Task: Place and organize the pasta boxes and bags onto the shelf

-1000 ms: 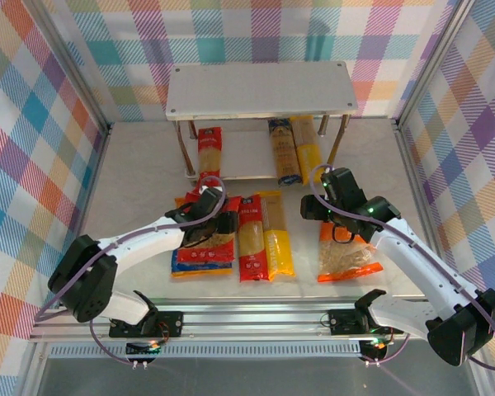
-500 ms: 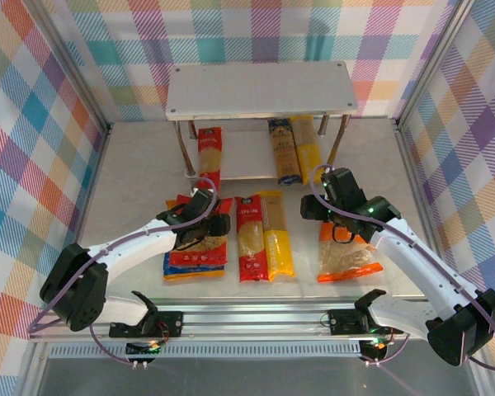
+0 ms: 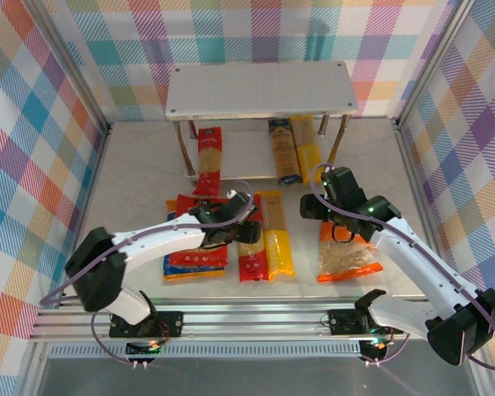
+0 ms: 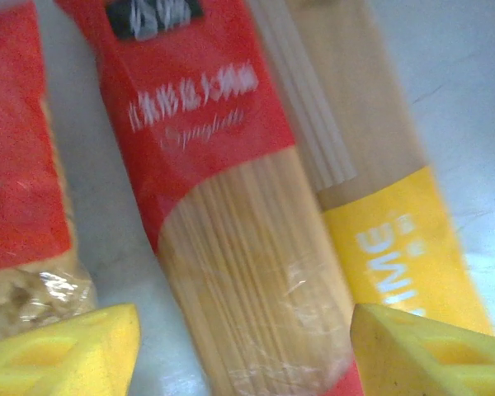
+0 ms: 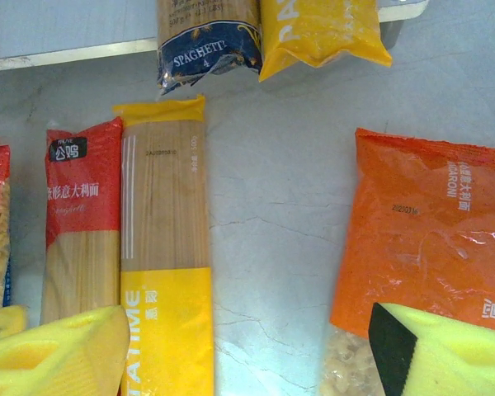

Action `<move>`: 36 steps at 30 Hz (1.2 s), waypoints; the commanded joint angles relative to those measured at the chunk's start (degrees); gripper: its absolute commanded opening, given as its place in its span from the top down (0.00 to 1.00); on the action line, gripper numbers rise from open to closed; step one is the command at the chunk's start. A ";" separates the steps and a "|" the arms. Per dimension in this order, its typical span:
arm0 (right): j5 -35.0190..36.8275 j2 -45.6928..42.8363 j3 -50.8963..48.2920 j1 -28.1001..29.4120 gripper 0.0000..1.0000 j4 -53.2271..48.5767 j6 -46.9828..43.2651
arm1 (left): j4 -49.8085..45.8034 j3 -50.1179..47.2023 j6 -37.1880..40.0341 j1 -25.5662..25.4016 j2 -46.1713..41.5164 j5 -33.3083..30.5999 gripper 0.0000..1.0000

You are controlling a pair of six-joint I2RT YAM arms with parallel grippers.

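Observation:
My left gripper (image 3: pixel 246 228) hangs open over a red spaghetti pack (image 3: pixel 249 241) lying on the table; in the left wrist view that red pack (image 4: pixel 231 206) runs between the yellow fingertips (image 4: pixel 66 351). A yellow pack (image 3: pixel 274 235) lies right beside it. To the left, a red bag (image 3: pixel 196 243) lies on another bag. My right gripper (image 5: pixel 247 355) is open over bare table between the yellow pack (image 5: pixel 165 247) and an orange bag (image 5: pixel 429 247). The shelf (image 3: pixel 260 91) holds a red pack (image 3: pixel 209 148), a dark blue pack (image 3: pixel 283 153) and a yellow pack (image 3: pixel 307 148) on its lower board.
Checked walls and metal rails close in the table on the left, the right and the back. The shelf's thin legs (image 3: pixel 337 140) stand at its corners. Bare table lies between the shelf and the packs.
My left gripper has swung right, from above the red bag to above the red spaghetti pack. The bag pile sits slightly further left than a second ago. The right arm has not moved.

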 commanded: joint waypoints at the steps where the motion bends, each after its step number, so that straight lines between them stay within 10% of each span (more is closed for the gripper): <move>1: -0.33 -2.08 1.60 -0.11 0.22 -0.44 0.28 | -1.50 1.23 -2.94 -0.92 2.08 1.53 0.30; 36: -0.05 -6.38 -0.10 -0.13 0.17 1.72 -1.86 | 3.50 -1.07 -13.43 -4.17 10.65 6.48 0.14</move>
